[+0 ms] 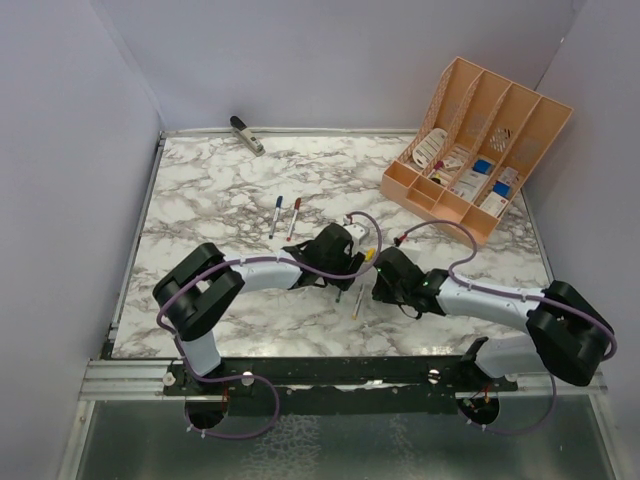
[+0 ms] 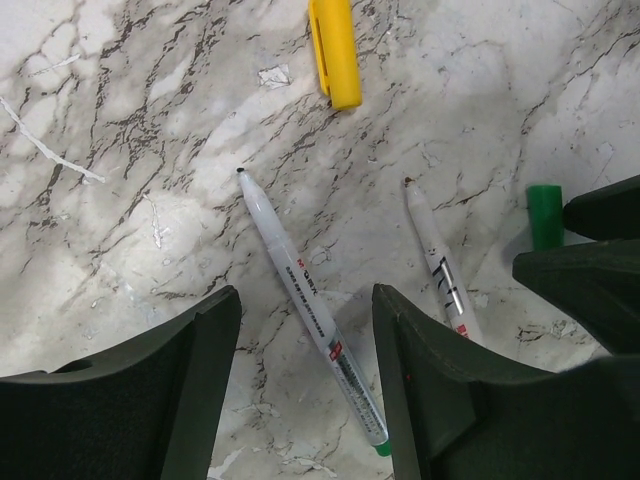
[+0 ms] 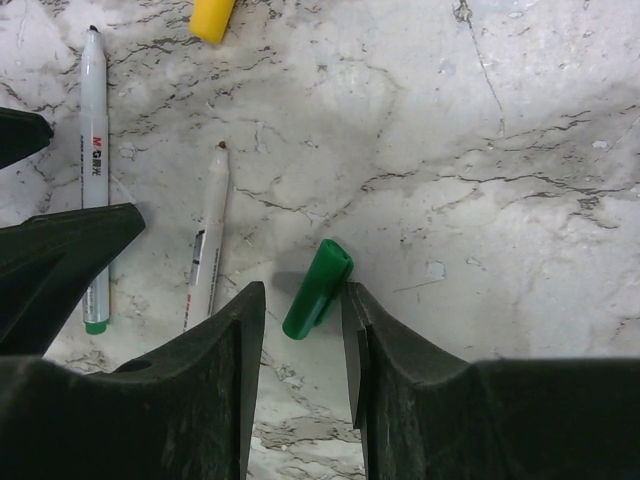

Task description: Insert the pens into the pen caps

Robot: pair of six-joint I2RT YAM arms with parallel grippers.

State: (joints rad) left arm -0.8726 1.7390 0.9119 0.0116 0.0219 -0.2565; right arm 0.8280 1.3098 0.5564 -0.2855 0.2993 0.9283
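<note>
I see the left gripper [image 1: 343, 278] and the right gripper [image 1: 375, 288] low over the marble table [image 1: 220, 190], tips close together, with a pen [image 1: 357, 303] lying between them. Beyond, a blue-capped pen [image 1: 276, 216] and a red-capped pen [image 1: 294, 218] lie side by side. An orange organizer [image 1: 470, 150] sits far right.

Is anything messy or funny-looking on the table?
The green-ended pen and its neighbour pen lie uncapped mid-table, with a yellow cap and green cap loose nearby. The orange organizer sits crooked, far right.
</note>
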